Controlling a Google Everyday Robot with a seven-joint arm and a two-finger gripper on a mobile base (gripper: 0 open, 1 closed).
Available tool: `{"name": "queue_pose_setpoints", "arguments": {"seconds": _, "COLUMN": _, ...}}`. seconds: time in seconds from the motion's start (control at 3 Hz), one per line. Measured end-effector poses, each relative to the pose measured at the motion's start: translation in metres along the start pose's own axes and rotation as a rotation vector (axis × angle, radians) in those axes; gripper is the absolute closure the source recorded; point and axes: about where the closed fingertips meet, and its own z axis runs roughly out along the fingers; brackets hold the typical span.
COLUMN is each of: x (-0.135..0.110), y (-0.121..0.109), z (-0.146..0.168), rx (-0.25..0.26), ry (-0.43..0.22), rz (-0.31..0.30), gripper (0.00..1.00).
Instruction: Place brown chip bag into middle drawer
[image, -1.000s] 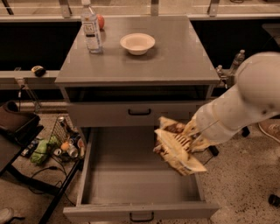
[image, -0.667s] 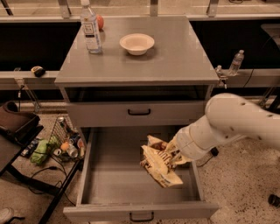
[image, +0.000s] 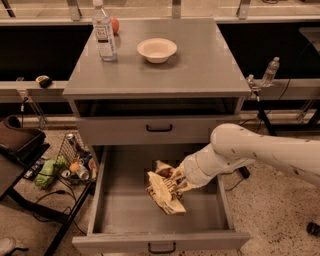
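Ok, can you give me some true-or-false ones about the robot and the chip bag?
1. The middle drawer is pulled open. True.
2. The gripper is up over the white bowl. False: it is down inside the open drawer, shut on the brown chip bag.
3. A water bottle stands upright on the cabinet top, left of the bowl. True.
4. The top drawer is open too. False: it is shut.
5. The bowl is full of chips. False: it looks empty.
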Motion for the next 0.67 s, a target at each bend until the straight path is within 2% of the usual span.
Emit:
{"name": "queue_pose_setpoints", "arguments": {"seconds": 0.33, "x": 0.006, "y": -0.011, "z": 0.04, "rx": 0.027, "ry": -0.058, "rz": 0.025, "gripper": 1.0}}
{"name": "queue_pose_setpoints", "arguments": {"seconds": 0.67, "x": 0.012, "y": -0.024, "z": 0.067, "rx": 0.046, "ry": -0.086, "rz": 0.049, "gripper": 1.0}}
